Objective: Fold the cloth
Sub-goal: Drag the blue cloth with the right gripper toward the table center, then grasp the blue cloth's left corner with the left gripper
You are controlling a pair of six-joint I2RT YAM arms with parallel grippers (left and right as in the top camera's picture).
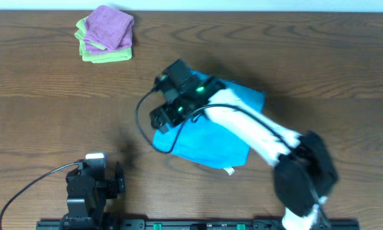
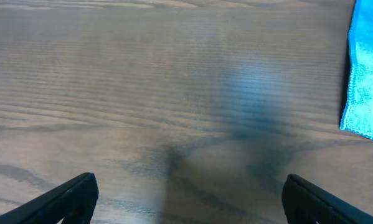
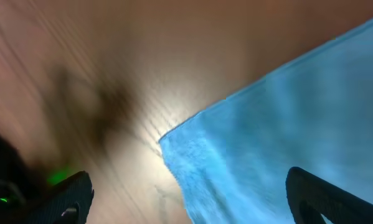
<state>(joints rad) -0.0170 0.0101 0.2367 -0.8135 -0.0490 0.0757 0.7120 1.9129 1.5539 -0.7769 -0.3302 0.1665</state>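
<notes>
The right gripper (image 3: 189, 177) hangs low over the blue cloth (image 1: 207, 142) with its jaws spread wide and nothing between them; the cloth lies flat on the table (image 2: 142, 74), its corner (image 3: 167, 140) just ahead of the jaws and a little toward the left one, the body of the fabric running under and past the right one; the view is blurred, so I cannot tell whether a finger touches the fabric. To do this step well, I judge, the jaws should straddle that corner, come down until the lower finger slides under the hem, then close on one layer only; a pinch further in would bunch it. The left gripper (image 2: 189, 183) is also wide open and empty over bare wood; the cloth's edge lies far off to its right. No container is in view; a stack of folded cloths (image 1: 105, 33) sits well apart from both jaws.
</notes>
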